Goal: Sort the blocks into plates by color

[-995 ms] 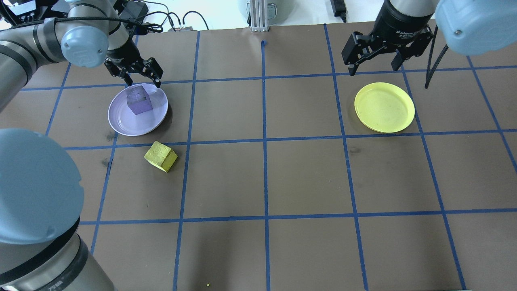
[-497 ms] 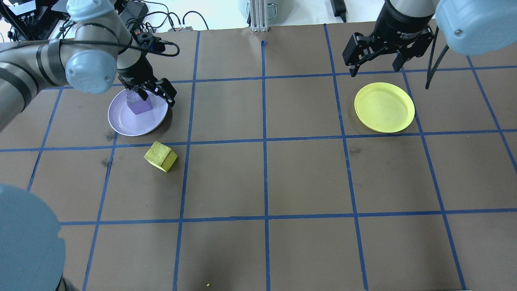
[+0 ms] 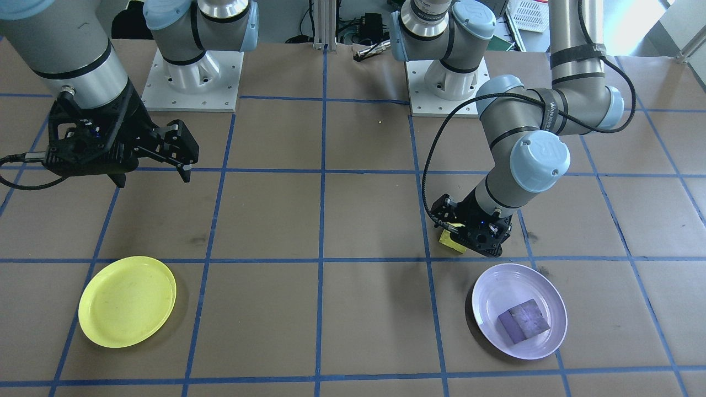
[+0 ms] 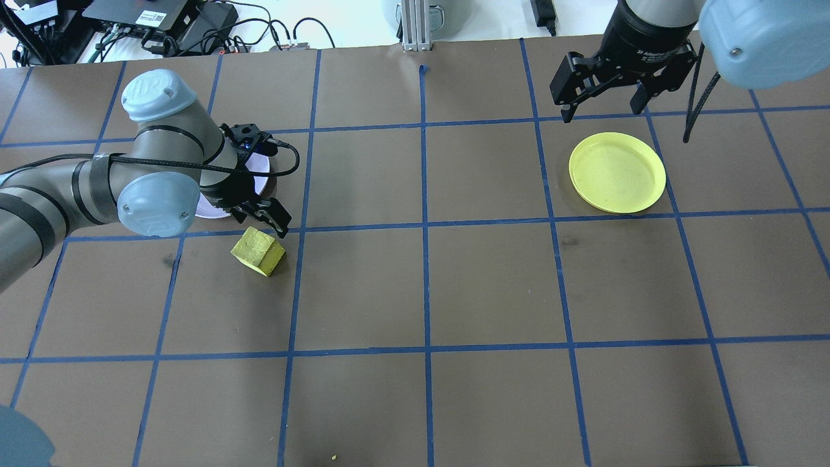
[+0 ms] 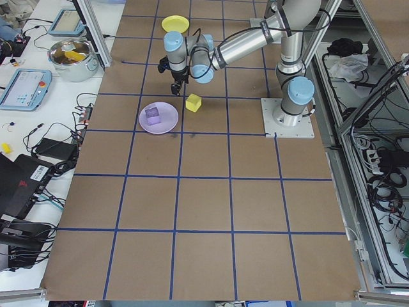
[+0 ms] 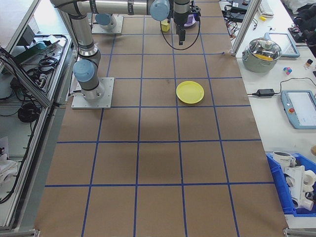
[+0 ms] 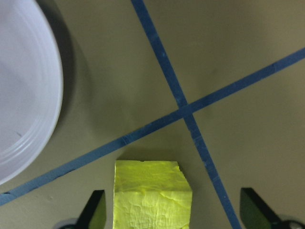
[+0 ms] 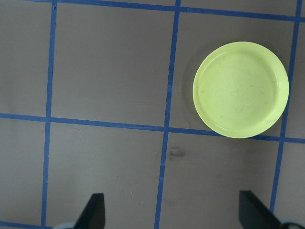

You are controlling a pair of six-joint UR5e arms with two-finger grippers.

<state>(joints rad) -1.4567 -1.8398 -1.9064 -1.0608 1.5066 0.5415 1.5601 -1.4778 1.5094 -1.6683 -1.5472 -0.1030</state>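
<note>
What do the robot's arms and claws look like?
Both arms are shiny silver tubes with pale blue round caps at the joints. Each ends in a black claw with two fingers: the left gripper has a black cable looping along its arm, and the right gripper has small white lettering above it.

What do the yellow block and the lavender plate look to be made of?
Yellow block: probably painted foam or soft wood; its matte face is cracked and wrinkled with a ragged edge. Lavender plate: likely moulded plastic, smooth with a slight sheen and concentric rim rings in the left wrist view.

Partly legible white lettering — "Adaptive" — on the right arm's wrist band point(image 4: 650, 51).
</note>
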